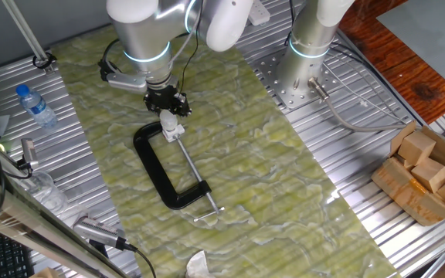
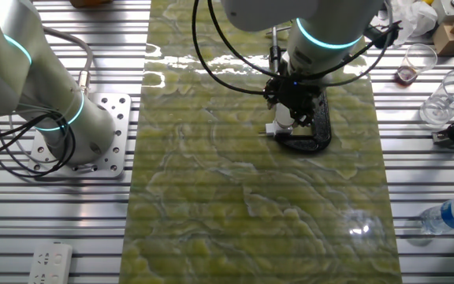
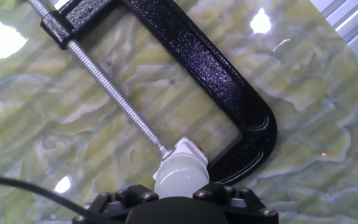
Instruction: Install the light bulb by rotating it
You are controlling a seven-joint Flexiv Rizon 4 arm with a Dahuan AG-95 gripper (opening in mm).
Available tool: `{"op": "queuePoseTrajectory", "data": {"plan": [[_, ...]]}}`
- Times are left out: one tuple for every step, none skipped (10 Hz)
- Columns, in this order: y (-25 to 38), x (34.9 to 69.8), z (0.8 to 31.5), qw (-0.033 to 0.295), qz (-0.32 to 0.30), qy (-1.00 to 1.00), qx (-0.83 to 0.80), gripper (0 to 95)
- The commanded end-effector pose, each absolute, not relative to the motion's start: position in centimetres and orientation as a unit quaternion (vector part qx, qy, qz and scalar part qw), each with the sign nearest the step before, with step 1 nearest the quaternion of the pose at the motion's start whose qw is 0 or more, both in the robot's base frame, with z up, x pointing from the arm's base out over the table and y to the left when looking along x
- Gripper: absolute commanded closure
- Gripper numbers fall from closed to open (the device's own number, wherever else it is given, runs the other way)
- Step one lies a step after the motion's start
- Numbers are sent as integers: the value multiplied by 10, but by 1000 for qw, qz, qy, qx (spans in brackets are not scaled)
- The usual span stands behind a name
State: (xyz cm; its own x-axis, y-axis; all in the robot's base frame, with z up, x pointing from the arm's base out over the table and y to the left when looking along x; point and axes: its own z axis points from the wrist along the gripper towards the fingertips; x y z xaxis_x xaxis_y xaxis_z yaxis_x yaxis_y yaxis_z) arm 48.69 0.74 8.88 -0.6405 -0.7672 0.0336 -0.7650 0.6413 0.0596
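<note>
One tool point(image 1: 165, 103) is all we are working with, and it is hanging straight down over the green marbled mat point(image 1: 230, 177) that is covering the middle of the counter point(image 1: 346, 216). We are closing its fingers around the light bulb point(image 3: 180, 173), gripping the rounded white glass from above; in the hand view the bulb is sitting just under the tool's black body. The bulb's white base, with a small orange mark, is resting against the tip of the long steel screw of the black C-clamp point(image 3: 229, 81). The clamp is lying flat on the mat, its frame curving round beside the bulb. We are also seeing a plastic water bottle point(image 1: 35, 105) standing near one edge of the counter, and a cardboard box of wooden blocks point(image 1: 427, 171) sitting at another.
</note>
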Motion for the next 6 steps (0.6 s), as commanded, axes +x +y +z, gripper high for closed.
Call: {"op": "queuePoseTrajectory", "data": {"plan": [[8,487,89,27,-19,-906,423,380],[8,487,89,26,-18,-906,423,380],[8,487,88,26,-18,-907,419,380],[8,487,88,24,-17,-908,418,380],[8,487,87,24,-17,-909,417,570],[7,487,86,23,-17,-909,416,570]]}}
